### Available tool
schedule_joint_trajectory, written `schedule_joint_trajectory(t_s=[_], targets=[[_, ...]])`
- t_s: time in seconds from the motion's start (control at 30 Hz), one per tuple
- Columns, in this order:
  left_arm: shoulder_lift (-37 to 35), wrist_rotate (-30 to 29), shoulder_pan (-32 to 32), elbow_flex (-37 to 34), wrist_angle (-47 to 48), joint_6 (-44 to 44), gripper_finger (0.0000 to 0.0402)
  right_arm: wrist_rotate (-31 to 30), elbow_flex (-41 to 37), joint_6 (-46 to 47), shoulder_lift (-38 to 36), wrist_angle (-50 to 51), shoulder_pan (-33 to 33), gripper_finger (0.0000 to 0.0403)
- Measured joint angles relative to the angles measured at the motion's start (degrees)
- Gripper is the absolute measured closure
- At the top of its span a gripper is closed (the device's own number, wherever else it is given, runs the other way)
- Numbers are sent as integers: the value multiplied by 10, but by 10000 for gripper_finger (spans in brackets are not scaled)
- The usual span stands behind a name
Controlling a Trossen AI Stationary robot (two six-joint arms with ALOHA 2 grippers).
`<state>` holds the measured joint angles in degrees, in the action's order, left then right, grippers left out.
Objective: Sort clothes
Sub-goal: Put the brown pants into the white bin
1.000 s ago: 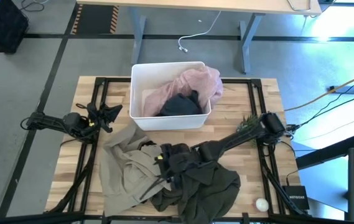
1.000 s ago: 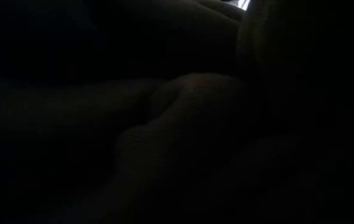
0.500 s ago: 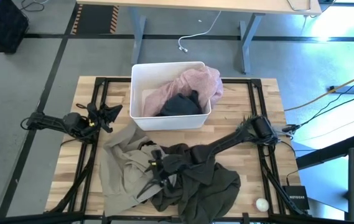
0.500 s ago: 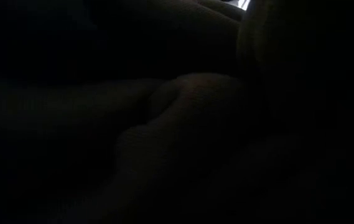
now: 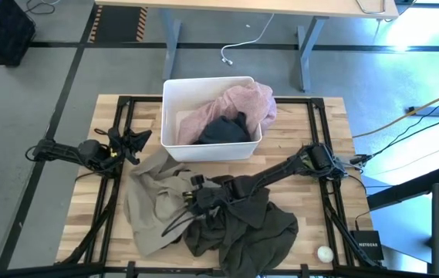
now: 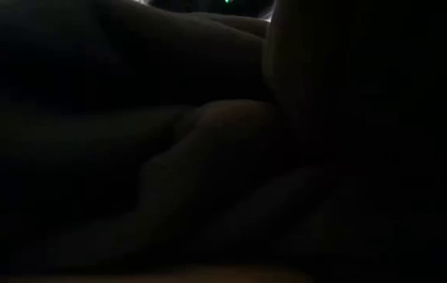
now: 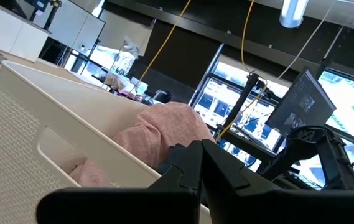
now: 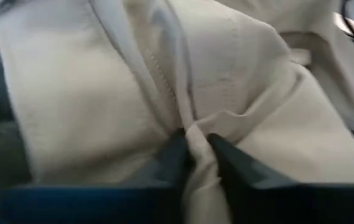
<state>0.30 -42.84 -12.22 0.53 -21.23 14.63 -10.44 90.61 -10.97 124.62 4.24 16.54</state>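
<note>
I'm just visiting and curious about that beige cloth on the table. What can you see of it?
The beige garment is soft, matte cloth with stitched seams, lying crumpled on the wooden table, in front of the white bin. Its right edge touches the olive garment. The right tool is closing on a raised fold of it, as the right wrist view shows closely.

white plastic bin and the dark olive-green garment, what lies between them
In the high view, a strip of bare wooden table separates the white plastic bin from the dark olive-green garment.
</note>
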Motion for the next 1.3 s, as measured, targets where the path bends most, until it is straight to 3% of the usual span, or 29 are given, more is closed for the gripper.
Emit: schedule_joint_trajectory(t_s=[0.07, 0.2, 0.5, 0.73, 1.1, 1.3], targets=[[0, 0, 0, 0, 1, 2, 398, -31, 0, -9, 0, 2, -1, 385], [0, 0, 0, 0, 1, 4, 398, -99, 1, -20, -8, 12, 1, 383], [0, 0, 0, 0, 0, 4, 398, -125, 3, -47, -121, -4, 3, 396], [0, 0, 0, 0, 0, 6, 398, -190, 3, -111, -224, -56, -7, 395], [0, 0, 0, 0, -3, 4, 398, -193, 7, -163, -344, -211, -104, 394], [0, 0, 0, 0, -4, 2, 398, -190, 91, -194, -354, -258, -161, 388]])
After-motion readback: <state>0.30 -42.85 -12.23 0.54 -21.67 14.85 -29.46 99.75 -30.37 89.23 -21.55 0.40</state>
